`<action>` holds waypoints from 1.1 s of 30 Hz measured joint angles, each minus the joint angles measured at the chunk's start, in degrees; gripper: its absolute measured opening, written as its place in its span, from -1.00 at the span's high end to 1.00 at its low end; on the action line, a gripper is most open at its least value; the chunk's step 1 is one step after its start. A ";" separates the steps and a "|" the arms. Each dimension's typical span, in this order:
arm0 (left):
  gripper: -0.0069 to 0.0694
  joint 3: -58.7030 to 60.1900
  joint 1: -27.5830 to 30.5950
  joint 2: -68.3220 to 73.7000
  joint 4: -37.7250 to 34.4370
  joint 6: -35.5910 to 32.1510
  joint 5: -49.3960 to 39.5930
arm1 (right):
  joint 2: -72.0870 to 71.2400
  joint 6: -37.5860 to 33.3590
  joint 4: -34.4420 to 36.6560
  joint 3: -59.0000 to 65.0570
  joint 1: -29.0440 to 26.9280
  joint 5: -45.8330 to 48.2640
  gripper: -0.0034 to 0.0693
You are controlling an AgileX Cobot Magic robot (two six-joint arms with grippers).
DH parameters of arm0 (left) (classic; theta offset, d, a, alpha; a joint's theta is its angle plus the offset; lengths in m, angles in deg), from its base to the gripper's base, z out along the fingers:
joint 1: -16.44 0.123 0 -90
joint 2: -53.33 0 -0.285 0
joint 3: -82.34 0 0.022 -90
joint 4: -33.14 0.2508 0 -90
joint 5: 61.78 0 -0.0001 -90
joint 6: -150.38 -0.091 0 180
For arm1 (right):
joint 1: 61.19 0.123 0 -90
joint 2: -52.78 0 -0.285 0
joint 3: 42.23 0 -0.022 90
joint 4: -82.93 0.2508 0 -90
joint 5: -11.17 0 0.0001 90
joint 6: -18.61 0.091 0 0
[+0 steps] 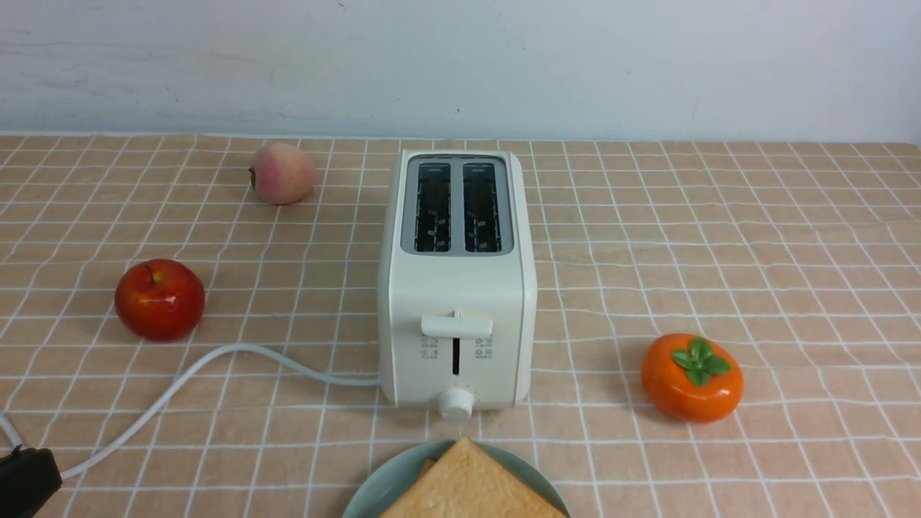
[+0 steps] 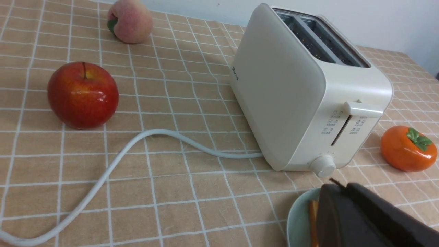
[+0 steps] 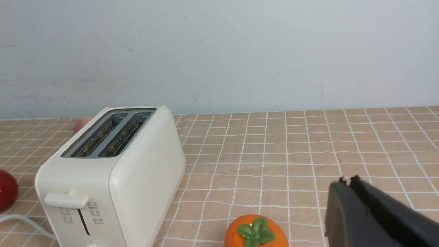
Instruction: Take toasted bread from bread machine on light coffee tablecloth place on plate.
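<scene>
The cream-white bread machine (image 1: 457,288) stands mid-table on the light coffee tablecloth (image 1: 719,237), and both of its slots show empty. Toasted bread (image 1: 471,482) lies on the pale green plate (image 1: 381,489) just in front of the machine, cut off by the picture's lower edge. In the left wrist view my left gripper (image 2: 337,185) is shut and holds nothing, hovering well to the left of the plate (image 2: 298,216) and only blocking part of the view of it. My right gripper (image 3: 347,181) is shut and empty too, over bare cloth to the right of the machine (image 3: 113,178).
A red apple (image 1: 160,298) and a peach (image 1: 283,173) sit left of the toaster. An orange persimmon (image 1: 692,376) sits to its right front. The white power cord (image 1: 216,360) curves off to the front left, where a black part of my left arm (image 1: 25,478) shows.
</scene>
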 joint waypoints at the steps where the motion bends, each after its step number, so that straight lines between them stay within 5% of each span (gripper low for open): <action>1: 0.81 0.15 0.29 -0.16 0.17 -0.12 -0.05 | 0.00 0.00 0.00 0.00 0.00 0.00 0.89; 13: 0.77 17.61 18.89 -12.23 0.39 -2.17 5.88 | 0.00 0.00 0.00 0.00 0.00 0.00 0.86; 33: 0.72 20.95 19.72 -12.57 0.39 -2.79 4.41 | 0.00 0.00 0.18 0.00 0.00 0.65 0.85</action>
